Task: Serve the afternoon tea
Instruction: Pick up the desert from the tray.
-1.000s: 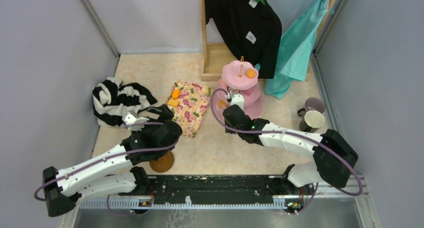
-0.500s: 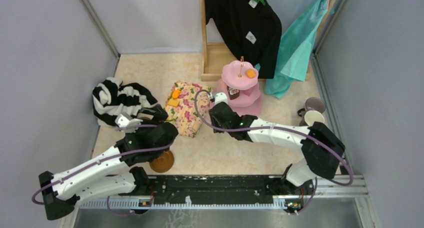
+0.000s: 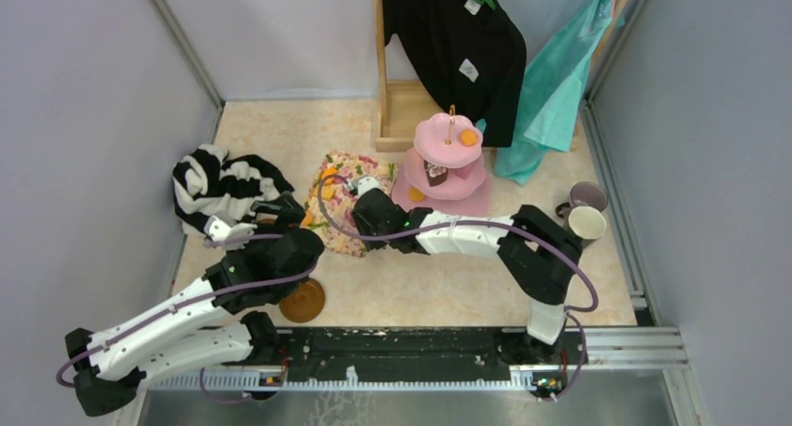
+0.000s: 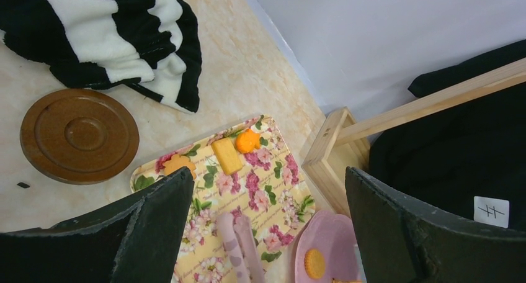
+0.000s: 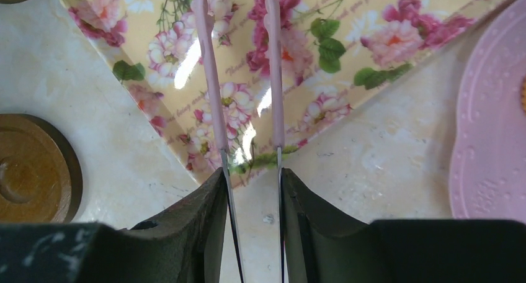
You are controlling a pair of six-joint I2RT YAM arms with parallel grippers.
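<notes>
The pink three-tier cake stand [image 3: 449, 160] carries an orange pastry [image 3: 469, 137] on top and a brown one [image 3: 435, 173] on the middle tier. More pastries lie on the floral tray [image 3: 347, 228]: an orange one [image 4: 247, 141], a yellow bar [image 4: 226, 156] and an orange flower shape [image 4: 178, 164]. My right gripper [image 5: 251, 174] is shut on pink tongs [image 5: 211, 97], whose tips reach over the tray. My left gripper [image 4: 267, 177] hangs open and empty to the left of the tray. One brown saucer [image 4: 79, 135] lies by the striped garment, another [image 3: 304, 302] near my bases. The cream mug [image 3: 586, 222] and lilac mug [image 3: 588, 197] stand at the right.
The black-and-white striped garment [image 3: 222, 185] is heaped at the left. A wooden rack [image 3: 400, 108] with a black garment and a teal cloth [image 3: 556, 80] stands behind the cake stand. Grey walls close in both sides.
My right arm has swung left from the cake stand to the floral tray, carrying the tongs. My left arm has drawn back slightly to the left.
</notes>
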